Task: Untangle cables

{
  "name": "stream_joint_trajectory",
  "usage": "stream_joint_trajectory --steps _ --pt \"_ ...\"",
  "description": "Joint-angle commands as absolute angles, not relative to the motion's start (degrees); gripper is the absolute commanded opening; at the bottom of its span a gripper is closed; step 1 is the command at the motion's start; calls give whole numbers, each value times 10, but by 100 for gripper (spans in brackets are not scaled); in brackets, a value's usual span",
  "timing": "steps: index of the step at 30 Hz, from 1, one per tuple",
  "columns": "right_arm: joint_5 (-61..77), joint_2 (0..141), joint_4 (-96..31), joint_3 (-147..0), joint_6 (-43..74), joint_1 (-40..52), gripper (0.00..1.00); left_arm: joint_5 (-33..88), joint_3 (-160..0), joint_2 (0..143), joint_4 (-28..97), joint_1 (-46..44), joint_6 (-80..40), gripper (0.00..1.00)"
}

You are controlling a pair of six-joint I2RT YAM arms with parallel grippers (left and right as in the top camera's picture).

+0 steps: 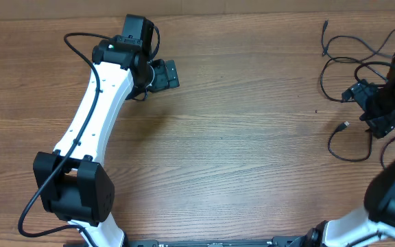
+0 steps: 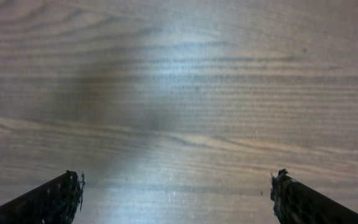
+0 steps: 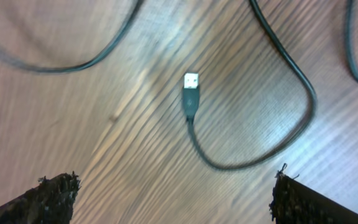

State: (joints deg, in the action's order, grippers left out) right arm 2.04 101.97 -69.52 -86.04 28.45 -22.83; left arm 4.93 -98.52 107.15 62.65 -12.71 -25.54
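Black cables lie in loose loops on the wooden table, ahead of and to both sides of the right gripper. Its jaws stand wide apart and hold nothing. One cable's USB plug lies flat ahead of the fingertips, centred between them, not touching. The left gripper is equally spread and empty, over bare wood, well apart from the cables.

No legible text, labels, brands, numbers or signs on cables or surface in any view.
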Motion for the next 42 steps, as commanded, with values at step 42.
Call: stream_joint_trajectory --steps 42 --pt "-18 569 -744 -774 220 -32 99 -40 -813 620 707 -240 -313 99"
